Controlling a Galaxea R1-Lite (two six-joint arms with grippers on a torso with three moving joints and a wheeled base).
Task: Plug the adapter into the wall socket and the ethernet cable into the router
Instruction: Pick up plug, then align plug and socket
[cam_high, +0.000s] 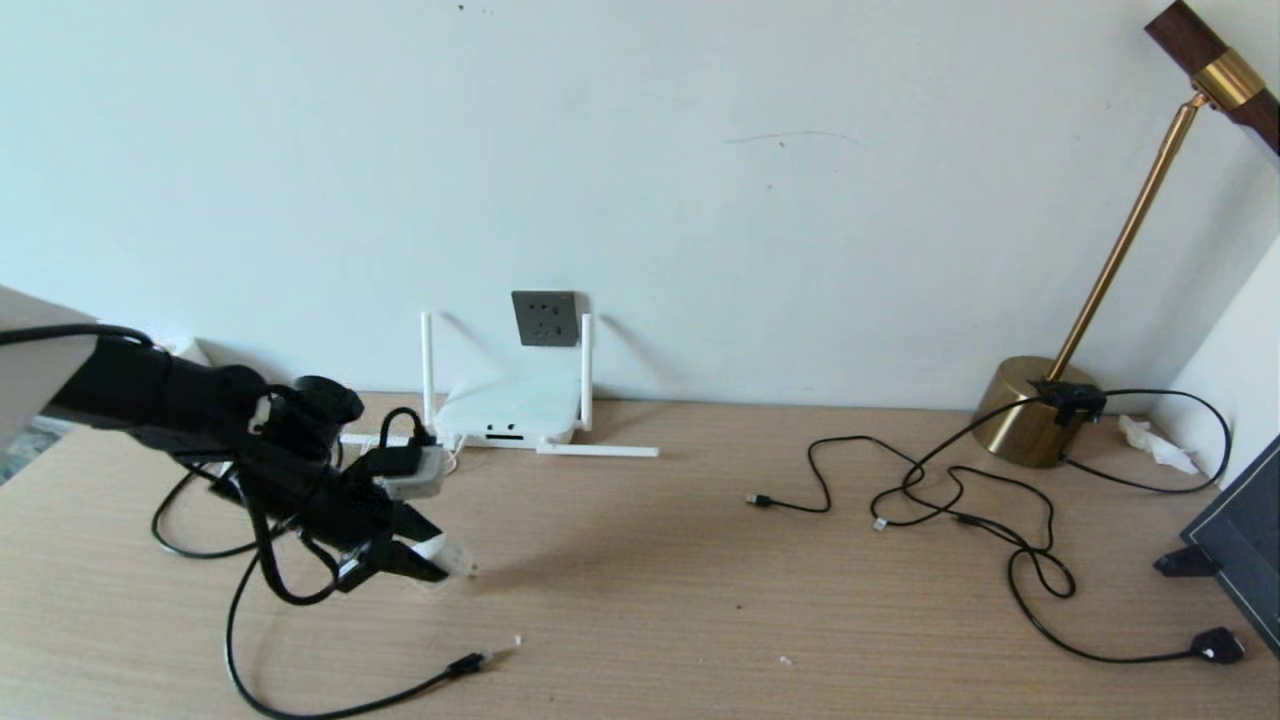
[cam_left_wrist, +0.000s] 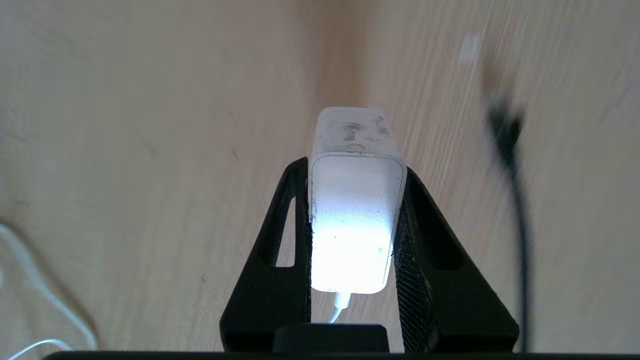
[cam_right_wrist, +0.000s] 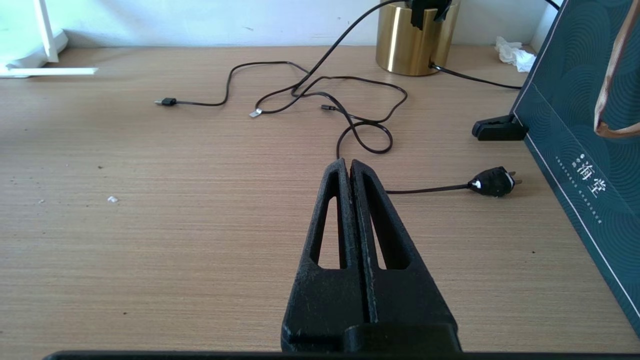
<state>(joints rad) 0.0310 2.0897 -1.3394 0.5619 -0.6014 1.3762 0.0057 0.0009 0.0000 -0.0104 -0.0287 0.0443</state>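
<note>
Over the wooden desk (cam_high: 700, 560), left gripper (cam_left_wrist: 355, 170) clamps the adapter (cam_left_wrist: 352, 220); right gripper (cam_right_wrist: 348, 167) closed

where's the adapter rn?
Clamped in the left gripper, adapter at the table's left in the head view, in front of the router.

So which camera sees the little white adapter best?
The left wrist view: the adapter fills the middle, squeezed between the left gripper's fingers. The head view shows only a small white bit poking past the gripper. The right wrist view misses it.
</note>
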